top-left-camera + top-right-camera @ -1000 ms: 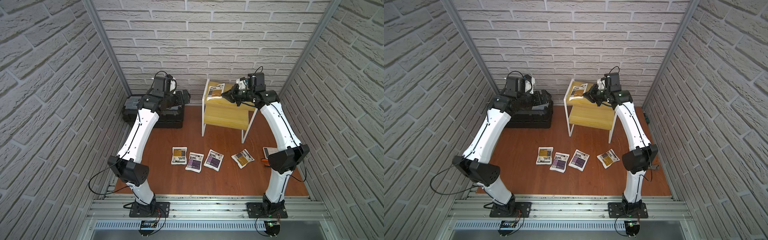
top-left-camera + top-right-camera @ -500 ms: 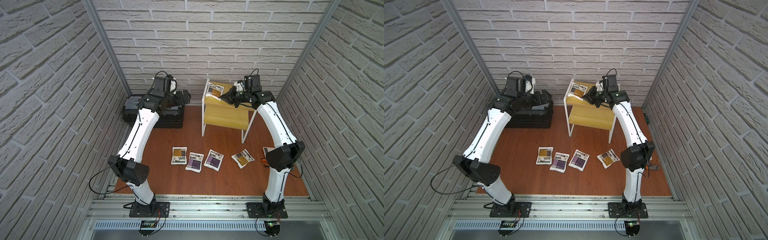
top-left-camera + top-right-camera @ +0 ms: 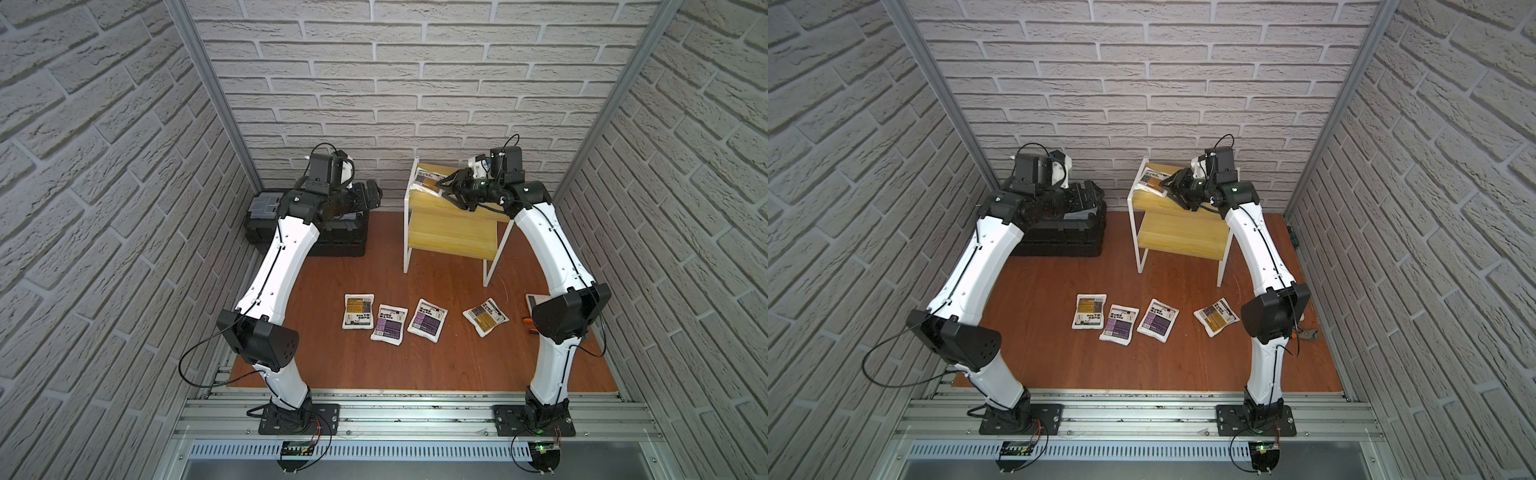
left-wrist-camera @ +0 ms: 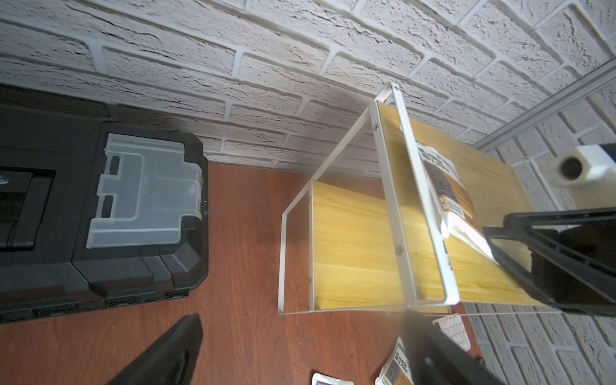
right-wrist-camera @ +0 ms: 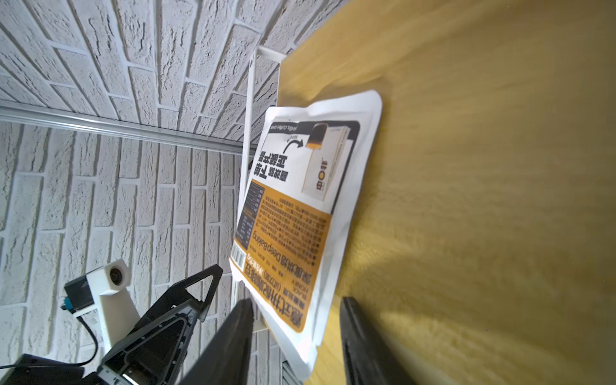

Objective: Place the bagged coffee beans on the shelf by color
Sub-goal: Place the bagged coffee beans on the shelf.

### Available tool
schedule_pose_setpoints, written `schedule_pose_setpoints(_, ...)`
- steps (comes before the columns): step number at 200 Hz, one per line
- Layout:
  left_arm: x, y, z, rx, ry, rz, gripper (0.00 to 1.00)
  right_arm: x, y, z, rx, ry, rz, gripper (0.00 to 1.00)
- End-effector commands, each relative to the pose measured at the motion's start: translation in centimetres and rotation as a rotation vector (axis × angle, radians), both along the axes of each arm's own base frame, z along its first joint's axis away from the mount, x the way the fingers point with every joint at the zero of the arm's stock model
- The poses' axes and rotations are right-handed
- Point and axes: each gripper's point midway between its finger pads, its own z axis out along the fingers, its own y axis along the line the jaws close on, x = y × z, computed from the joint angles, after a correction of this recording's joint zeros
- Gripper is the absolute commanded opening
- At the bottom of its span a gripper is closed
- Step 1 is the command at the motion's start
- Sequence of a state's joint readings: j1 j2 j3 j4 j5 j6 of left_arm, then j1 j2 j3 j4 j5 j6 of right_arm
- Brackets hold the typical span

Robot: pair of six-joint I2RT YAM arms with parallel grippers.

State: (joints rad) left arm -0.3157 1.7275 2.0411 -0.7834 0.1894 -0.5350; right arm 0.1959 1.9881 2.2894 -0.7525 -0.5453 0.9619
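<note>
Mustard-labelled white pouch [image 5: 300,216] lies on the shelf's [image 3: 451,235] top-tier back corner; right jaws parted astride its edge, left jaws open near the toolbox [image 3: 336,245].

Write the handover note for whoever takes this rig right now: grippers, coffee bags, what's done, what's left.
Right gripper: open, one finger on either side of the end of a yellow bag, which lies on the top tier of the shelf.
Left gripper: open and empty, up beside the black toolbox.
On the table: two more yellow bags and two purple bags.
Done: one yellow bag shelved.
Left: four bags. The lower tier is bare, so purple could go there, with yellow on top.
</note>
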Motion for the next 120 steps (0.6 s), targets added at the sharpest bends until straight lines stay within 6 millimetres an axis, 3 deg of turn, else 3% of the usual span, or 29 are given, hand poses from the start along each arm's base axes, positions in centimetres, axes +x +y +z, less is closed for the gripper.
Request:
schedule_pose_setpoints(1,0.4,-0.6,0.9,-0.007,-0.042,-0.021,0.99,-1.4,-1.1,3.5,-0.007,-0.077,-0.022,0.59)
schedule_pose_setpoints(26,0.2,-0.7,1.1,-0.007,-0.045,-0.024,0.99,-2.1,-2.0,4.8,-0.02,-0.108,-0.037,0.72)
schedule_pose_setpoints(61,-0.3,-0.7,1.8,0.006,-0.063,-0.035,0.99,-3.8,-2.5,7.5,-0.013,-0.169,-0.029,0.77)
schedule_pose_setpoints(94,-2.1,-1.3,2.5,0.051,-0.085,-0.067,0.98,-7.0,-2.5,9.9,-0.006,-0.22,0.01,0.79)
schedule_pose_setpoints(120,-4.3,-2.0,2.2,0.1,-0.095,-0.089,0.99,-10.1,-2.5,9.4,-0.019,-0.222,0.04,0.79)
